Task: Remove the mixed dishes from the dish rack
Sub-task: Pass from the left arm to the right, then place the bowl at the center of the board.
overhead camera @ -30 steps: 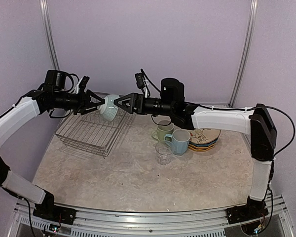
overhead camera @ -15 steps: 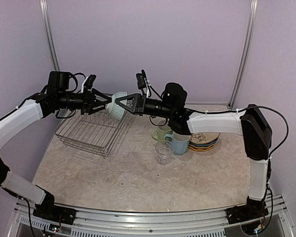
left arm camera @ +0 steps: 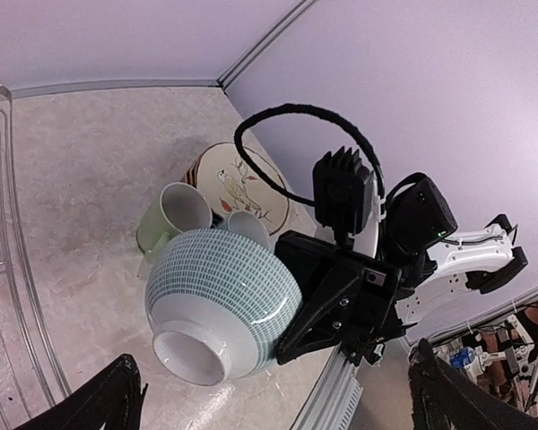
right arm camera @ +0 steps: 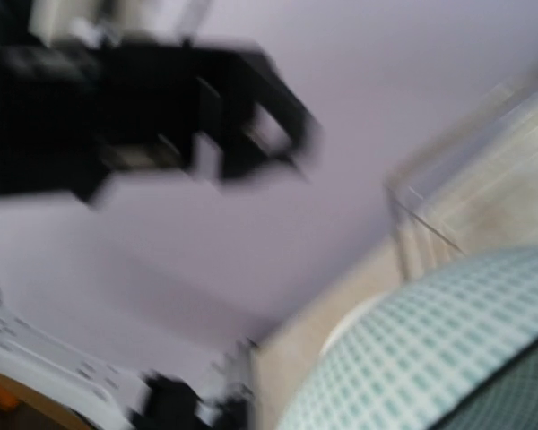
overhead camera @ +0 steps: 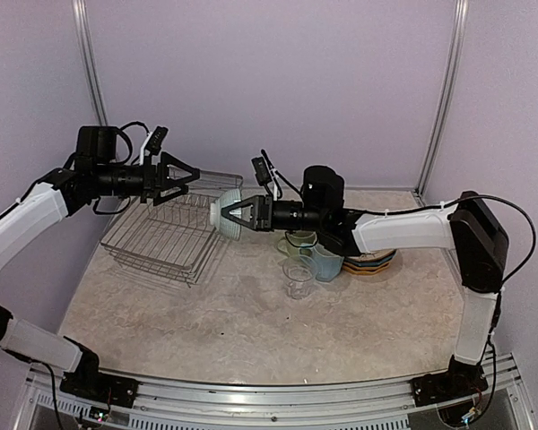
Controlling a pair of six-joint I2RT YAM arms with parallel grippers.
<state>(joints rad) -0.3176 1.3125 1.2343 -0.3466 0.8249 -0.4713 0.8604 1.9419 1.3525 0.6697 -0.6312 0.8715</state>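
A white bowl with a teal check pattern [overhead camera: 225, 215] hangs in the air just right of the dish rack [overhead camera: 161, 240]. My right gripper [overhead camera: 237, 215] is shut on its rim, foot pointing left. In the left wrist view the bowl [left arm camera: 217, 300] fills the middle, with the right gripper's black fingers [left arm camera: 327, 305] clamped at its edge. My left gripper [overhead camera: 190, 173] stands open above the rack, apart from the bowl. The right wrist view is blurred and shows only part of the bowl [right arm camera: 430, 358]. The wire rack looks bare.
Right of the rack stand a light green mug [overhead camera: 296, 240], a light blue cup [overhead camera: 328, 262] and a clear glass [overhead camera: 298, 279]. A stack of plates [overhead camera: 377, 262] lies behind them, a bird-painted one [left arm camera: 242, 184] on top.
My left gripper has opened, let go of the bowl and drawn back to the left. The right gripper has shut on the bowl and carried it down and to the right.
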